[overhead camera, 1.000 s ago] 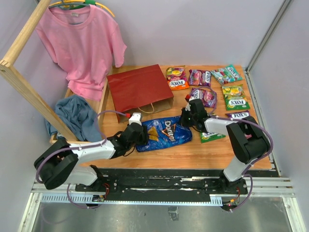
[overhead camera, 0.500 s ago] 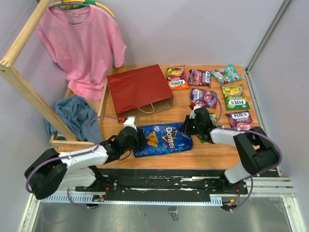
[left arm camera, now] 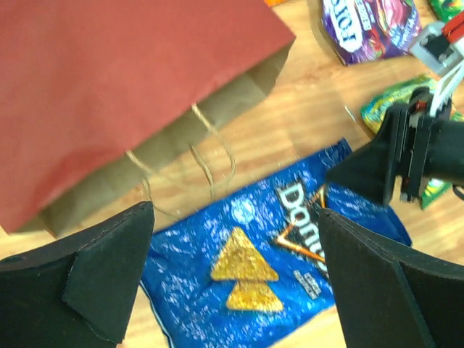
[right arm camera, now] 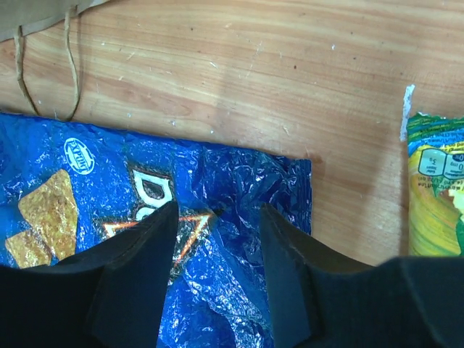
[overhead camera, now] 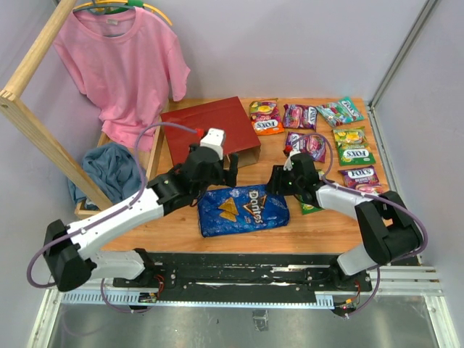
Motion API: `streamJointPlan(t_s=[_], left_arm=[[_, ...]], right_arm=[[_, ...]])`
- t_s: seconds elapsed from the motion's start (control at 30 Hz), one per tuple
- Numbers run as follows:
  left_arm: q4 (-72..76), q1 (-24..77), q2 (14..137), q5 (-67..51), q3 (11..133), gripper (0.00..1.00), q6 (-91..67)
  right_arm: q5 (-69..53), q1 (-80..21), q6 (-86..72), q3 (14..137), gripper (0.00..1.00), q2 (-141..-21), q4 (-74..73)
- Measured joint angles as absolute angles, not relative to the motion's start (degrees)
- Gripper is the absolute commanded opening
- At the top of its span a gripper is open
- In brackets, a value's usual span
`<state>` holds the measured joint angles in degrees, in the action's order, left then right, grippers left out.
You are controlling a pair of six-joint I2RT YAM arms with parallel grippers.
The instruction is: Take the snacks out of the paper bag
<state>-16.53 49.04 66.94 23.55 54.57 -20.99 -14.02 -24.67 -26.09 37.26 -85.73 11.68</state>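
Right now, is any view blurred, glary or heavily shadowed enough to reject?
Top external: sharp, evenly lit, no glare. Left wrist: the near jaws are dark, soft silhouettes; paper bag crisp. Right wrist: Doritos bag foil glints in its creases; soft shadow on the table.

The big blue bag point(overhead camera: 243, 209) reads "Doritos" in white, and a small white oval badge point(right arm camera: 78, 156) on it says "EXPORT". "FOX'S" shows on the orange packet point(overhead camera: 266, 118), the yellow-green packet point(overhead camera: 353, 147) and the purple packet point(overhead camera: 361, 176).
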Motion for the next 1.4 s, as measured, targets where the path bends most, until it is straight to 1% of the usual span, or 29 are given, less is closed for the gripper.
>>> streamJointPlan(t_s=[0.07,0.17,0.4,0.53,0.6,0.77,0.87,0.93,0.97,1.0,1.07,1.1,1.13,1.4], left_arm=[[-18.1,50.8,70.5,27.0,60.0,1.0,-18.1],[-19.8,52.1,75.9,31.2,64.4,1.0,-14.3],[-26.8,52.3,85.8,37.6,68.6,0.99,-6.5],[-29.1,52.2,88.6,39.7,70.8,0.94,-4.2],[-29.2,52.2,89.4,40.1,71.5,0.88,-3.5],[-29.0,50.6,91.2,39.8,73.0,0.66,-2.2],[-29.1,48.6,93.0,39.5,73.6,0.6,-1.8],[-29.1,47.2,94.1,38.9,74.2,0.52,-1.7],[-29.1,46.8,94.4,38.6,74.3,0.45,-1.7],[-29.1,46.3,94.7,38.4,74.5,0.34,-1.6],[-29.1,45.7,95.1,37.6,75.4,0.04,-1.2],[-29.1,45.5,95.3,37.2,76.0,0.01,-1.2],[-29.1,45.5,95.4,36.6,76.7,0.0,-1.0],[-28.5,45.5,97.8,30.8,86.6,0.0,-0.4]], right_arm=[[-14.3,-24.7,-25.9,37.6,0.52,-85.7,11.5],[-15.0,-24.7,-25.7,37.7,0.54,-84.9,10.7],[-15.5,-24.7,-24.3,37.7,0.56,-78.6,8.1],[-16.0,-24.7,-23.7,37.7,0.56,-77.1,8.1],[-16.6,-24.7,-23.7,37.7,0.56,-77.2,8.0],[-17.6,-24.7,-23.7,37.7,0.56,-77.2,7.8],[-18.0,-24.7,-23.6,37.6,0.56,-77.1,7.7],[-18.0,-24.7,-23.6,37.6,0.56,-76.7,7.4],[-18.0,-24.7,-23.6,37.5,0.56,-76.5,7.4],[-18.1,-24.7,-23.6,37.3,0.56,-76.2,7.4],[-18.1,-24.7,-23.6,37.1,0.56,-75.7,7.4],[-18.2,-24.7,-23.6,37.0,0.56,-75.6,7.4],[-18.3,-24.7,-23.6,37.0,0.56,-75.5,7.4],[-19.0,-24.7,-25.6,36.4,0.56,-74.3,8.5]])
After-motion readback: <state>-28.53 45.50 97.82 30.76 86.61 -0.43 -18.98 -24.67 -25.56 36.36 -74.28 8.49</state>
